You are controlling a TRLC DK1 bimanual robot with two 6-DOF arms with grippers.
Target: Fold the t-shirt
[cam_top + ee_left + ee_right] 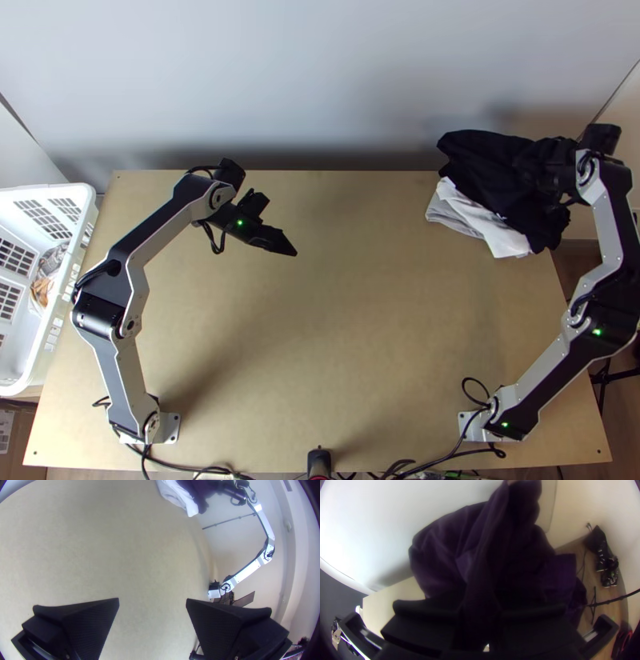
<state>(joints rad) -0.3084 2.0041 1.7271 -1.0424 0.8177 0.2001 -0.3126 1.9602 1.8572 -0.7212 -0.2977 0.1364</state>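
Your right gripper (552, 166) is clamped on a bunched black garment (488, 160).
In your right wrist view, the right gripper (480, 610) pinches a gathered fold, with loose folds spread around and beyond it. In your left wrist view, your left gripper (293, 252) has its fingers wide apart, the wooden table (150, 563) showing between them. In the top view, you have the black garment at the table's far right corner, partly covering a white cloth (472, 222); a white basket (84, 210) sits at the table's left side.
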